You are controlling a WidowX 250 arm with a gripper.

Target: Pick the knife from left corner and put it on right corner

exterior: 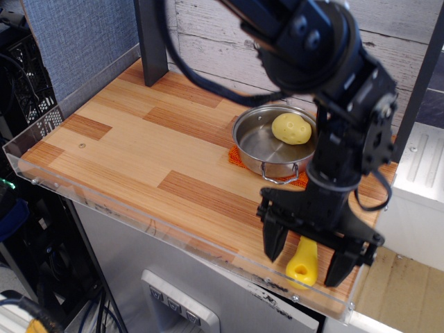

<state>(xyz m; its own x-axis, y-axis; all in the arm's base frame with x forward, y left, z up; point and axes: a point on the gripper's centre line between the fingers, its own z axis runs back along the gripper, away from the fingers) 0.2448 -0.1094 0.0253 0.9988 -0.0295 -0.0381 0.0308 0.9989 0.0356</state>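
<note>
The knife (303,262) shows its chunky yellow handle with a hole near its end; it lies on the striped wood tabletop at the near right corner (340,295), by the clear acrylic rim. The white blade is hidden under the arm. My gripper (306,258) stands right over it, fingers spread wide on either side of the handle and not touching it. The left corner (48,149) with its reddish-brown plank patch is bare.
A steel pot (270,146) holding a yellow potato (291,128) sits on an orange mat (239,158) behind the gripper. A dark post (151,41) stands at the back. The acrylic rim (139,222) runs along the front edge.
</note>
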